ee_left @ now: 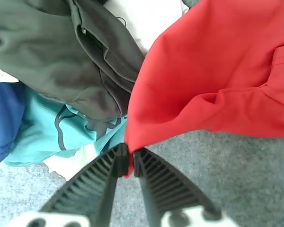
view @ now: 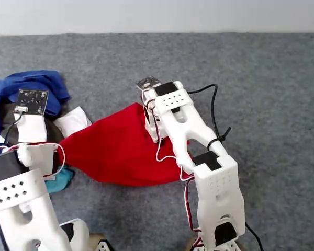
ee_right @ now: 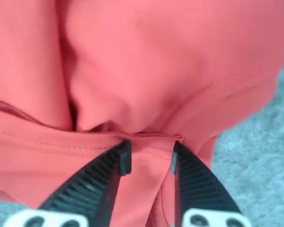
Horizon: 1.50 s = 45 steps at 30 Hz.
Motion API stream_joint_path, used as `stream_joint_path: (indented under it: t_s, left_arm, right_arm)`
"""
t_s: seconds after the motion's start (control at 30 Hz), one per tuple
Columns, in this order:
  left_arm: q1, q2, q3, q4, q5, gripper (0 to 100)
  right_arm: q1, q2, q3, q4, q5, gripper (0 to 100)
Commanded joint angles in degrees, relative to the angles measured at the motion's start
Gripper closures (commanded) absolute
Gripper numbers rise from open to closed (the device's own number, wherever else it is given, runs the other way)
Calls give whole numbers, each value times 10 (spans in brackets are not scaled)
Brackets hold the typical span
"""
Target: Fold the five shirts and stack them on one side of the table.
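1. Grip state. My left gripper was clamped on one corner of the red fabric shirt, its ribbed jaws pressed together with only a pinch of cloth between them. My right gripper was part open over a stitched seam, its jaws standing apart and not yet closed on the cloth.

2. Location. The shirt hung between my two arms over the grey felt-covered table. It was raised only at the left held point, and its lower edge sagged onto the surface. Just beside my left arm lay a loose heap: a blue knit shirt, a dark grey shirt, a teal printed shirt and a white shirt, none of them folded.

3. Handling, as I judged it. The garment looked light, limp and without stiffness, and it draped wherever it was unsupported. A single-layer pinch (as at my left corner) seemed liable to slip under tension. Seams, hems and corners appeared to be the better places to hold, since the doubled cloth there gives the ribbed pads more to bite on
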Motion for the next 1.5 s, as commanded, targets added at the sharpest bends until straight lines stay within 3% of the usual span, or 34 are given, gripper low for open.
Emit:
stream_joint_path:
  t_s: [0.0, 0.9, 1.07, 1.47]
  left_arm:
    - [1, -11, -3, -4, 0, 987]
    - [1, -11, -4, 3, 0, 987]
    - [1, -11, -3, 4, -1, 987]
    - [3, -11, -6, 4, 0, 987]
  right_arm:
    - [9, -9, -23, 15, 5, 842]
    - [-5, 14, -24, 15, 4, 849]
    - [-4, 15, -24, 14, 5, 997]
    - [0, 5, -26, 18, 10, 990]
